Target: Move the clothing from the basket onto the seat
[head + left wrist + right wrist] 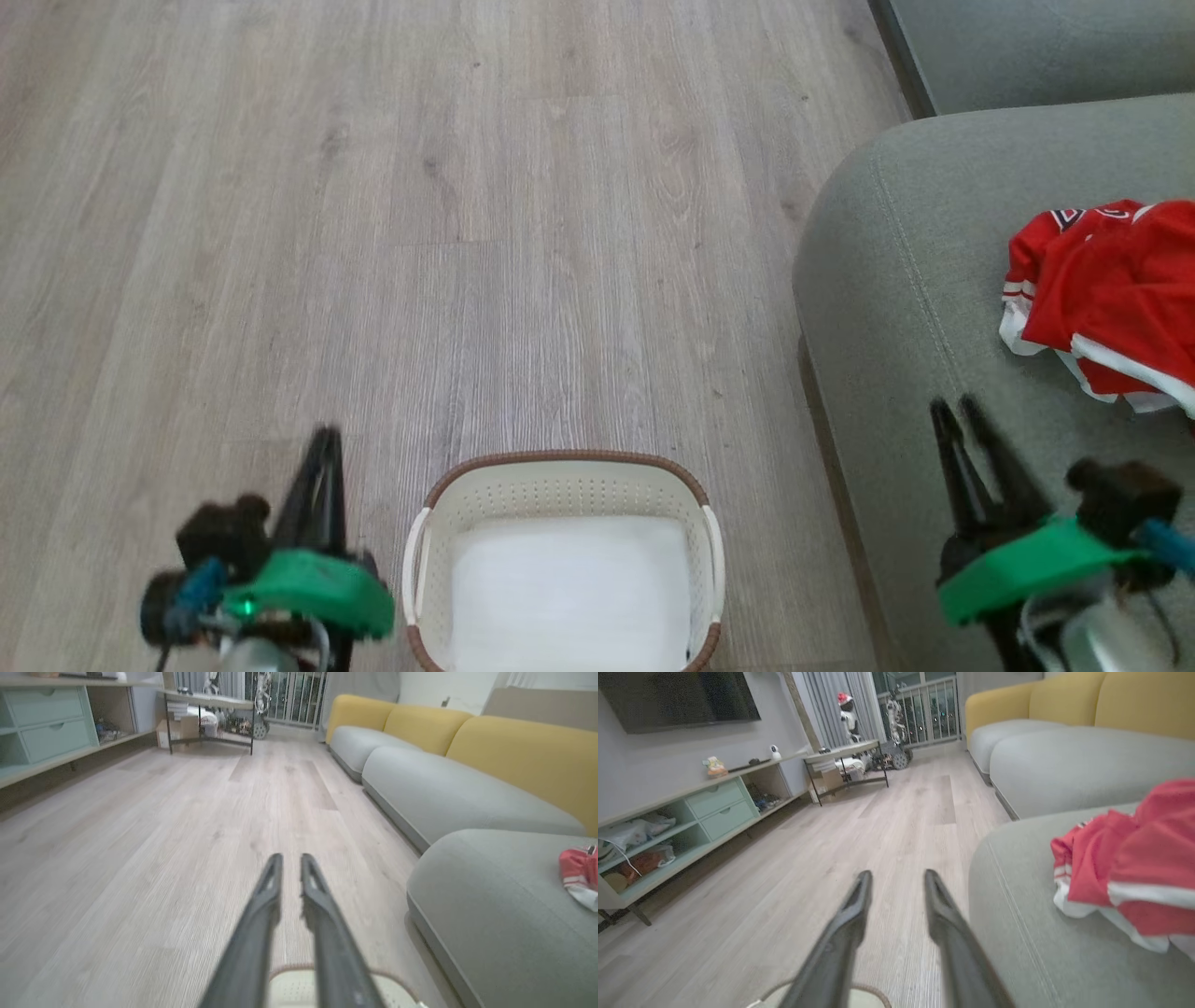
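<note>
The cream basket with a brown rim stands on the floor at the bottom centre, and only its white bottom shows inside. The red clothing with white trim lies bunched on the grey-green seat at the right. My left gripper hovers left of the basket, its fingers a narrow gap apart and holding nothing. My right gripper hangs over the seat's front edge, open and empty, short of the clothing. The basket's rim peeks out below the left fingers.
Pale wood floor stretches ahead and to the left. A second grey cushion sits at the far right, part of a long sofa with yellow backs. A low green-drawered shelf unit and a small table line the left side of the room.
</note>
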{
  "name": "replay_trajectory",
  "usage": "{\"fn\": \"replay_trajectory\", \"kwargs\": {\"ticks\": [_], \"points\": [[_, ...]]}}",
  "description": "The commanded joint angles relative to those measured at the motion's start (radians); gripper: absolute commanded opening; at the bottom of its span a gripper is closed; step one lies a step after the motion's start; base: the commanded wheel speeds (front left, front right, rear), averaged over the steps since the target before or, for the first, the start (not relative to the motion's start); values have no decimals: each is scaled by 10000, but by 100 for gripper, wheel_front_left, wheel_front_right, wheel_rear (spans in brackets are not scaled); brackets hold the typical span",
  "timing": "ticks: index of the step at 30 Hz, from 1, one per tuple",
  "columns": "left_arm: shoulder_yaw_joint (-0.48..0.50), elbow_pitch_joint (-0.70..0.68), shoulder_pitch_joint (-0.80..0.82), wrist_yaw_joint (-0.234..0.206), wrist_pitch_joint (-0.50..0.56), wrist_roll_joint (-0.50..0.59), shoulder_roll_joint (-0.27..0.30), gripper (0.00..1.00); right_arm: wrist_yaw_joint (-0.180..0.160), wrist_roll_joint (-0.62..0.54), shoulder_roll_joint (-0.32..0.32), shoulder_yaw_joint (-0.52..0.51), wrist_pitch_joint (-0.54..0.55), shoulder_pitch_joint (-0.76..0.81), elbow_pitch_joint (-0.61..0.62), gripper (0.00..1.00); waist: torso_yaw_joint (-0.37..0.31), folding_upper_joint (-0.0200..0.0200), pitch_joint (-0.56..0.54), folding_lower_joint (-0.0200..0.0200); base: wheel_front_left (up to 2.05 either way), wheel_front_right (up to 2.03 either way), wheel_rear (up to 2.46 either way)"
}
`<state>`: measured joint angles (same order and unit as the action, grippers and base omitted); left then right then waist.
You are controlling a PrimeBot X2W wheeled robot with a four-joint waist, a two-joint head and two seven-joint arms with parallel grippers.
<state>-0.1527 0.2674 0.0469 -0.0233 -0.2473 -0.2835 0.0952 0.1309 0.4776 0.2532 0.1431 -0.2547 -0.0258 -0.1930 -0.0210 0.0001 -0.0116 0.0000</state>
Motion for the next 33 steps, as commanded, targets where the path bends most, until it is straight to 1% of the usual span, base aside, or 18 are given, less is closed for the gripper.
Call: {"fn": "replay_trajectory", "kwargs": {"ticks": [1, 33], "points": [[23, 149, -76, 11, 28, -68, -24, 0, 0, 61, -50, 28, 23, 73, -153, 0, 1, -1, 1, 0, 0, 0, 0], [679, 56, 91, 392, 920, -3357, -130, 0, 0, 2914, -502, -566, 893, -147, -244, 0, 53, -1, 37, 0, 0, 0, 0]]}}
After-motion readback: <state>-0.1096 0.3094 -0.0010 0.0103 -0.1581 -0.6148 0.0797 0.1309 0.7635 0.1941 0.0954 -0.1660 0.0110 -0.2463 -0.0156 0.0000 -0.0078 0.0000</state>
